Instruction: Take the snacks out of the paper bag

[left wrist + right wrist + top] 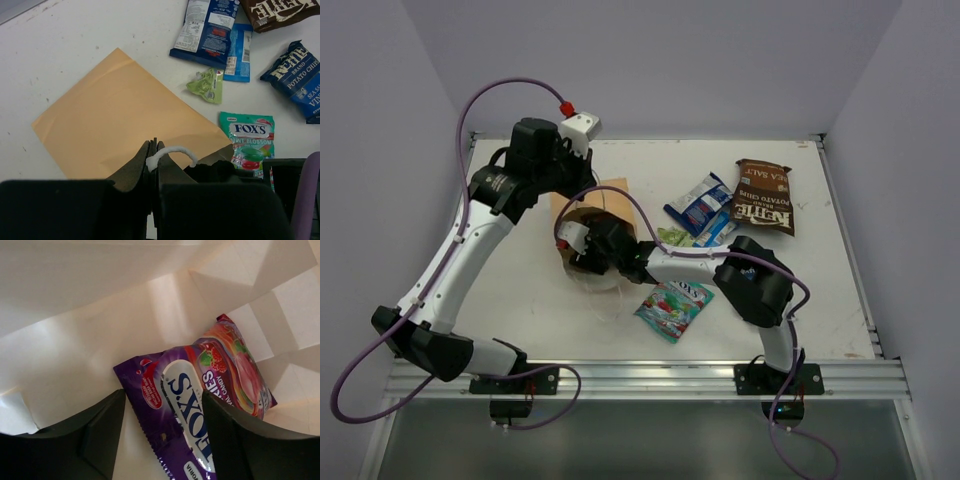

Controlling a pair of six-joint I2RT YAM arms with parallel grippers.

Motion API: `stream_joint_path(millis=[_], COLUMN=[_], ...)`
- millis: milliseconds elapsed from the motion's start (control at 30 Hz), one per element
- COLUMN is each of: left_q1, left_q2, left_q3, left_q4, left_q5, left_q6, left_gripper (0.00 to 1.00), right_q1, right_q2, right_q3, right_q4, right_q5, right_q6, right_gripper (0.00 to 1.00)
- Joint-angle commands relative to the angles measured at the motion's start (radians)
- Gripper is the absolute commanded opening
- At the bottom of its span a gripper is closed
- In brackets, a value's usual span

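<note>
The tan paper bag [610,198] stands on the table, its mouth facing up. My left gripper [594,184] is shut on its white string handle [170,152] at the mouth, over the tan paper [115,115]. My right gripper [584,248] is inside the bag, open. Its fingers [100,432] straddle a purple Fox's candy bag [190,400] on the white inside [80,340], not closed on it. Outside the bag lie a teal Fox's bag [673,305], a green wrapper [672,236], blue-white packets [700,203] and a brown chip bag [763,195].
A dark-blue chip bag [295,80] lies right of the green wrapper [206,85], mostly under my right arm [750,280] in the top view. The table's raised rim [850,250] runs along the right side. Pale lavender walls stand close behind.
</note>
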Motion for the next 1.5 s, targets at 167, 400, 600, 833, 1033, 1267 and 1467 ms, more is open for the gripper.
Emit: stream_joint_path(millis=[167,400,600,833,1033,1267,1467], left_q1=[-0.003,-0.003,-0.003,-0.001,-0.001,-0.001,-0.001], left_q2=[-0.009,-0.009,-0.003,0.011,0.023,0.041,0.035], left_q3=[0.077,0.077,0.048,0.028,-0.001,0.055,0.098], left_q4=[0.024,0.02,0.034,0.055,0.078,0.057,0.032], left_q5=[0.056,0.026,-0.026,-0.107,-0.12,-0.069,-0.048], left_q6=[-0.022,-0.009,0.001,0.008,0.006,-0.014,-0.023], left_gripper=[0.0,0.0,0.0,0.0,0.0,0.0,0.0], right_q1=[-0.014,-0.016,-0.014,-0.014,-0.014,-0.014,-0.016], right_q2=[0.05,0.016,-0.057,-0.198,-0.298,-0.194,-0.114], right_q3=[0.038,0.023,-0.007,-0.059,-0.06,-0.036,0.001], right_q4=[-0.003,0.007,-0.006,-0.03,-0.081,-0.093,-0.092], right_q5=[0.107,0.13,0.101,0.061,0.001,-0.049,-0.046], right_q6=[0.008,0.01,0.026,0.048,0.054,0.034,0.013], right_gripper=[0.49,0.1,0.0,0.0,0.0,0.61,0.73])
